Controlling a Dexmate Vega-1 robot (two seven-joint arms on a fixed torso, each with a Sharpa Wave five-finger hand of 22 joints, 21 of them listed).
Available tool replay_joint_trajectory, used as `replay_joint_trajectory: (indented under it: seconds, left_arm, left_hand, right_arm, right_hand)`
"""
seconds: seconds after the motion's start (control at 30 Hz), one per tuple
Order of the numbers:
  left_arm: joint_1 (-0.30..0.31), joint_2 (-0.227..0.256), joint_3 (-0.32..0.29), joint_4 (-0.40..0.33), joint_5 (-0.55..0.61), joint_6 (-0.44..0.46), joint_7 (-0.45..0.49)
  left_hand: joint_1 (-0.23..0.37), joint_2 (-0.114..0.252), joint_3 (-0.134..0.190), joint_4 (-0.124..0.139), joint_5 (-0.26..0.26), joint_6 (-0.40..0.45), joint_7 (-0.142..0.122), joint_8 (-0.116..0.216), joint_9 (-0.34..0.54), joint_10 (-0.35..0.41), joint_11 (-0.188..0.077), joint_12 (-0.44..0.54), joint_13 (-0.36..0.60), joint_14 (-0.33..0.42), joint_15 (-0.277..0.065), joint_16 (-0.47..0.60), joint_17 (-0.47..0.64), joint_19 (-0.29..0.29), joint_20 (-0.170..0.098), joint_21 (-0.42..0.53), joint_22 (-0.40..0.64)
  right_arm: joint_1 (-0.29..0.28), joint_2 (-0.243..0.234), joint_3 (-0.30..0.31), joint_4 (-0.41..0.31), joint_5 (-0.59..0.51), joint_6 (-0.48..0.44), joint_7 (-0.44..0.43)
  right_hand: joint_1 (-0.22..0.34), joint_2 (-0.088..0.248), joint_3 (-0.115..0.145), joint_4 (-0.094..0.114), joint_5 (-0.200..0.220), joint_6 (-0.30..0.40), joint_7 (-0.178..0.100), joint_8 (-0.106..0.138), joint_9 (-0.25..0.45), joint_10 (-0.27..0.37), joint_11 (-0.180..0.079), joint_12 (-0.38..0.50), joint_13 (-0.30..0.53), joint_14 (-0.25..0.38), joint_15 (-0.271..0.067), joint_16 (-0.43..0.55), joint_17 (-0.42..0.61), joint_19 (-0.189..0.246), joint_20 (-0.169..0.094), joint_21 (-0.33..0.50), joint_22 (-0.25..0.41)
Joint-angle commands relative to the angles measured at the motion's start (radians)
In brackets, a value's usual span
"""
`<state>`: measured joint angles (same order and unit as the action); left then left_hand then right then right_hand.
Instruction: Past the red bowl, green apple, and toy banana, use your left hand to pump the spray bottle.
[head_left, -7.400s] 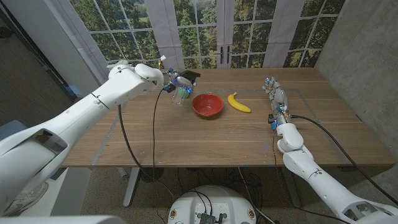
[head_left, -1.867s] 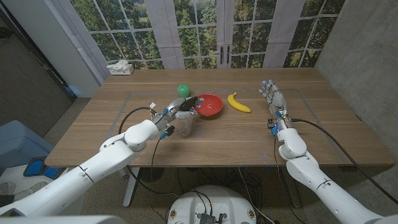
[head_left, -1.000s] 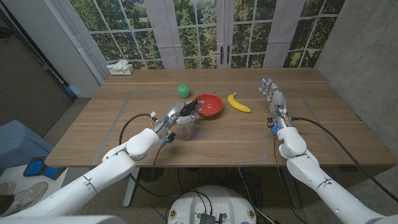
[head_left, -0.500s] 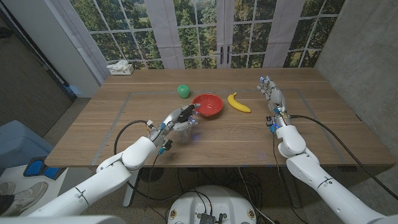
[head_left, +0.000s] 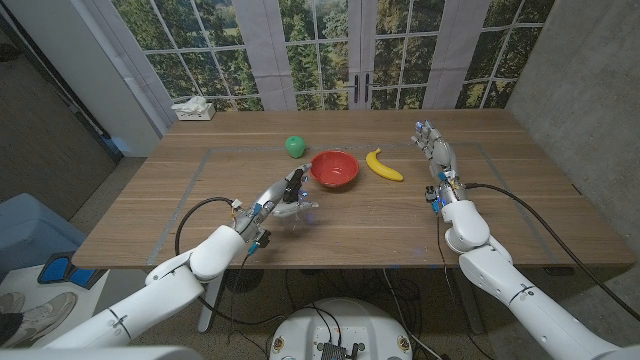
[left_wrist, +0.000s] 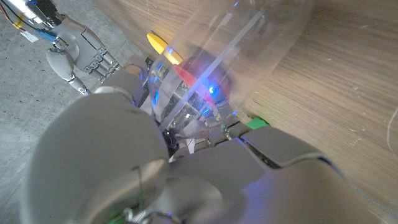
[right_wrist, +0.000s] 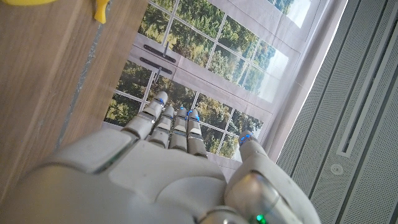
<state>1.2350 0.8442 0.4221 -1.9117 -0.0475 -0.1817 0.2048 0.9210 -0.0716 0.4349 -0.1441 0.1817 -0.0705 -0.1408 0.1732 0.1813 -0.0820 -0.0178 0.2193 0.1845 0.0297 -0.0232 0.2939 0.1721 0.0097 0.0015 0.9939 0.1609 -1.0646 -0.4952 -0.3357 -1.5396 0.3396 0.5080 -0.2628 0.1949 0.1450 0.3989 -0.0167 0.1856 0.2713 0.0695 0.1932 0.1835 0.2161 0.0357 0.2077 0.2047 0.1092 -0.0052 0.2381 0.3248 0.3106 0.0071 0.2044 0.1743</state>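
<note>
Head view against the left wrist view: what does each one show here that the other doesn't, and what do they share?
Head view alone: the whole wooden table, the right hand held open near the far right side, and a white box at the far left corner.

Left wrist view alone: a close look through the clear spray bottle, with its thin tube inside.

Shared: the left hand open beside the bottle, the red bowl, the toy banana and the green apple, the last three seen only in small part past the bottle in the wrist view.
</note>
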Motion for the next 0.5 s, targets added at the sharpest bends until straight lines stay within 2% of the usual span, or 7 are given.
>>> replay_joint_trajectory:
  seconds: [0.03,0.1,0.13,0.27,0.33,0.37,0.5]
  left_arm:
    - [-0.001,0.028,-0.012,-0.002,-0.011,0.017,-0.046]
    - [-0.006,0.030,-0.012,0.010,-0.037,0.002,-0.070]
    - [-0.009,0.032,-0.012,0.011,-0.046,0.001,-0.080]
    - [-0.026,0.036,-0.003,0.041,-0.078,-0.050,-0.131]
    - [-0.035,0.042,0.001,0.048,-0.093,-0.064,-0.161]
    - [-0.035,0.050,0.001,0.034,-0.083,-0.046,-0.161]
    - [-0.044,0.063,0.007,0.025,-0.074,-0.033,-0.178]
  left_hand:
    - [-0.129,-0.050,-0.079,0.030,-0.011,-0.048,-0.013,0.009,0.003,-0.037,-0.005,-0.017,0.003,-0.020,-0.004,-0.042,0.005,-0.016,-0.006,-0.062,0.003]
    - [-0.212,-0.069,-0.128,0.052,0.004,-0.086,-0.003,0.009,0.004,-0.075,0.015,-0.026,0.004,-0.050,0.018,-0.073,0.007,-0.043,0.009,-0.111,0.004]
    - [-0.247,-0.089,-0.157,0.058,0.015,-0.106,-0.005,0.007,0.004,-0.093,0.014,-0.029,0.005,-0.058,0.023,-0.083,0.008,-0.046,0.009,-0.132,0.004]
    - [-0.307,-0.119,-0.228,0.064,0.052,-0.180,-0.010,0.001,0.004,-0.152,0.027,-0.035,0.007,-0.104,0.043,-0.104,0.011,-0.089,0.018,-0.194,0.005]
    - [-0.327,-0.124,-0.264,0.063,0.072,-0.217,-0.023,0.000,0.004,-0.180,0.029,-0.037,0.007,-0.127,0.044,-0.109,0.012,-0.110,0.027,-0.221,0.006]
    - [-0.335,-0.125,-0.281,0.062,0.082,-0.234,-0.025,0.000,0.004,-0.193,0.032,-0.037,0.008,-0.139,0.049,-0.110,0.013,-0.117,0.031,-0.233,0.006]
    - [-0.352,-0.122,-0.344,0.051,0.125,-0.302,0.002,0.001,0.005,-0.248,0.053,-0.039,0.008,-0.192,0.066,-0.115,0.014,-0.157,0.047,-0.284,0.007]
  right_arm:
    - [0.009,0.005,-0.007,-0.001,-0.017,-0.013,-0.011]
    - [0.012,0.008,-0.008,0.000,-0.014,-0.018,-0.011]
    - [0.013,0.008,-0.009,0.004,-0.013,-0.015,-0.008]
    - [0.014,0.009,-0.010,0.004,-0.015,-0.019,-0.012]
    - [0.015,0.010,-0.011,0.005,-0.016,-0.018,-0.014]
    - [0.015,0.011,-0.011,0.007,-0.014,-0.015,-0.012]
    - [0.012,0.011,-0.010,0.005,-0.018,-0.014,-0.018]
  right_hand:
    - [-0.011,0.006,0.004,-0.004,-0.004,0.002,-0.005,0.001,0.002,0.012,0.001,-0.002,0.003,0.005,0.003,0.004,0.002,0.007,0.006,-0.003,0.002]
    - [-0.012,0.006,0.004,-0.004,-0.004,0.002,-0.005,0.001,0.002,0.012,0.001,-0.002,0.003,0.006,0.003,0.004,0.001,0.007,0.006,-0.003,0.002]
    - [-0.012,0.006,0.004,-0.004,-0.004,0.002,-0.005,0.001,0.002,0.014,0.002,-0.002,0.003,0.006,0.001,0.004,0.001,0.007,0.006,-0.002,0.002]
    - [-0.013,0.006,0.003,-0.005,-0.004,0.002,-0.004,0.001,0.002,0.013,0.002,-0.002,0.003,0.006,0.001,0.004,0.001,0.007,0.006,-0.003,0.002]
    - [-0.013,0.006,0.003,-0.005,-0.004,0.001,-0.004,0.001,0.002,0.013,0.001,-0.002,0.003,0.006,0.001,0.004,0.001,0.007,0.006,-0.003,0.002]
    - [-0.013,0.006,0.003,-0.005,-0.004,0.001,-0.004,0.001,0.002,0.012,0.000,-0.002,0.003,0.006,0.001,0.004,0.001,0.007,0.007,-0.003,0.002]
    - [-0.014,0.006,0.003,-0.005,-0.004,0.002,-0.004,0.001,0.002,0.011,0.001,-0.003,0.003,0.007,0.002,0.004,0.001,0.007,0.007,-0.003,0.002]
